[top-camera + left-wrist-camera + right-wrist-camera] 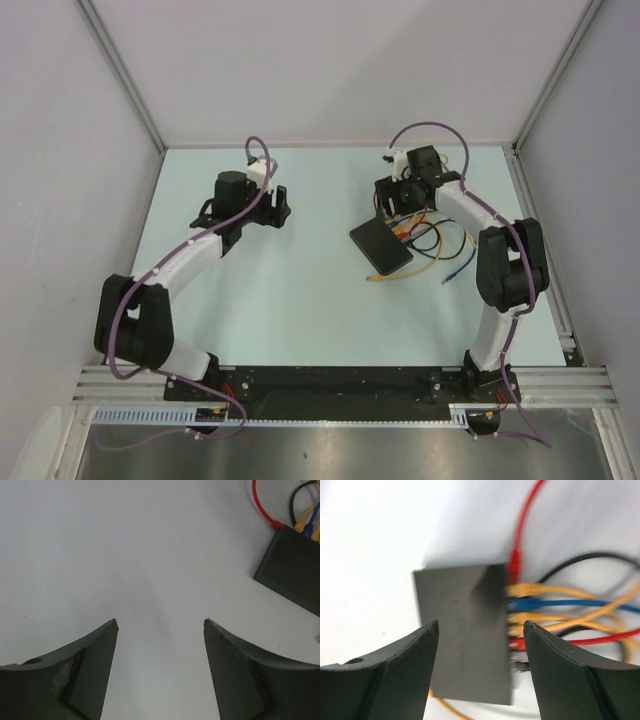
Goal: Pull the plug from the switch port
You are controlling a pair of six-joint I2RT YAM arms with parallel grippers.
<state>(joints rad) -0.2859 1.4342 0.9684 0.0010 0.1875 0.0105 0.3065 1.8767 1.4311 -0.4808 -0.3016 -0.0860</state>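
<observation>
Left gripper [161, 622] fingers are seen spread wide over bare table [125, 555], with the switch [295, 570] lying well off to their upper right. Toward the table's right side the switch is laid flat, directly below the right gripper [481, 625], whose fingers are likewise held apart. Red, yellow and blue plugs [520, 603] are seated along the switch's right edge, with cables [570, 602] trailing rightward.
</observation>
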